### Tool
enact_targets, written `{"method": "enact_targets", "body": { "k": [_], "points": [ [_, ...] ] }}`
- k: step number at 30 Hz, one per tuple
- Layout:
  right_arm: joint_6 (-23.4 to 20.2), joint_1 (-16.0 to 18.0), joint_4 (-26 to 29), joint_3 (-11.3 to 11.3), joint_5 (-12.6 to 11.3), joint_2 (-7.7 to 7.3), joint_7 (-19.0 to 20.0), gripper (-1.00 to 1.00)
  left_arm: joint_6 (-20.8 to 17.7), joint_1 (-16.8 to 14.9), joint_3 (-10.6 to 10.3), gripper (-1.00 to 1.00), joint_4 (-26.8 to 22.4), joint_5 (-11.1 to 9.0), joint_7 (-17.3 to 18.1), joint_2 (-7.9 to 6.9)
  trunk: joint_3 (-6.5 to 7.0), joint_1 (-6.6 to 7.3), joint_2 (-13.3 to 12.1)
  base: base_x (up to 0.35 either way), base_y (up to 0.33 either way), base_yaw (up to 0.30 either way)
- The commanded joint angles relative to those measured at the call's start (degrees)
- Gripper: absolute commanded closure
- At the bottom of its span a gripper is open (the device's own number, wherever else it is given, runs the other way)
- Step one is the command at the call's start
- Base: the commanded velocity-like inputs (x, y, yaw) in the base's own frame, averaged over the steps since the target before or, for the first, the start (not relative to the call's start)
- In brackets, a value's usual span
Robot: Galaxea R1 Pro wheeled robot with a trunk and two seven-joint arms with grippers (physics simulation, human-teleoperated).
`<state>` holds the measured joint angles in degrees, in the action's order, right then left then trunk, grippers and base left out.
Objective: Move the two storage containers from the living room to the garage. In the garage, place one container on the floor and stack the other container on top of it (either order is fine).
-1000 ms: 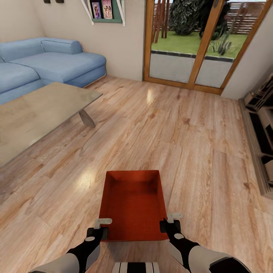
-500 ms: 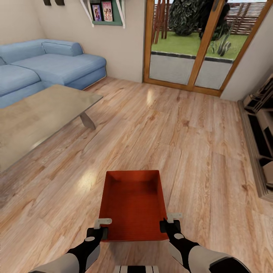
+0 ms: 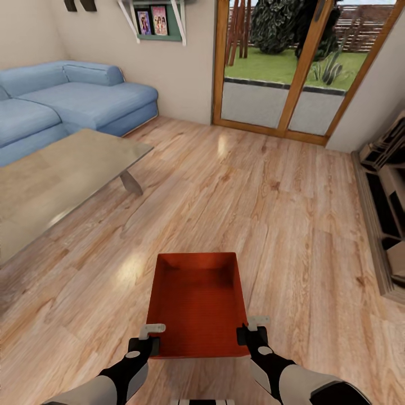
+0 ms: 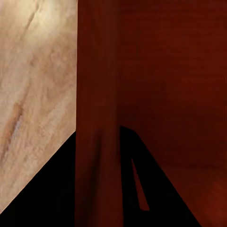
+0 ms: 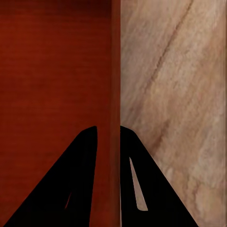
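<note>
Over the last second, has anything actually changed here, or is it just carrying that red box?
Only the view has shifted: sofa, coffee table and glass doors sit slightly lower in the picture, so the camera moved, not the furniture. The storage container stays in the same spot between the left gripper and right gripper, each still clamped on a side wall.

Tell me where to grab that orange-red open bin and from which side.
Grip the thin upright side walls of the orange-red, lidless, box-shaped bin near its near corners, one gripper per side, coming from the robot's end. The left gripper and right gripper each already straddle a wall, which suits such thin, straight rims.
</note>
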<state>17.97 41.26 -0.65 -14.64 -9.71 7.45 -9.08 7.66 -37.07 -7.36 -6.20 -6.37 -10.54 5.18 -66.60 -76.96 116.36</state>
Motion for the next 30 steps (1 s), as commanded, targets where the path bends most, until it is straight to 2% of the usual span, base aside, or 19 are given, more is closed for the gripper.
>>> {"method": "enact_targets", "body": {
  "k": [1, 30],
  "points": [
    [0.3, 0.0, -0.1, 1.5, -0.9, 0.01, -0.2, 1.0, 0.3, 0.0, 0.5, 1.0, 0.0, -0.5, -0.5, -0.08, 0.15, 0.23, -0.4, 0.0, 0.0, 0.0],
    [0.3, 0.1, -0.1, 1.5, -1.2, 0.1, -0.3, 1.0, 0.3, 0.0, 0.5, 1.0, 0.0, -0.5, -0.4, -0.08, 5.36, 6.6, -12.0, 0.0, 0.0, 0.0]
  ]
}}
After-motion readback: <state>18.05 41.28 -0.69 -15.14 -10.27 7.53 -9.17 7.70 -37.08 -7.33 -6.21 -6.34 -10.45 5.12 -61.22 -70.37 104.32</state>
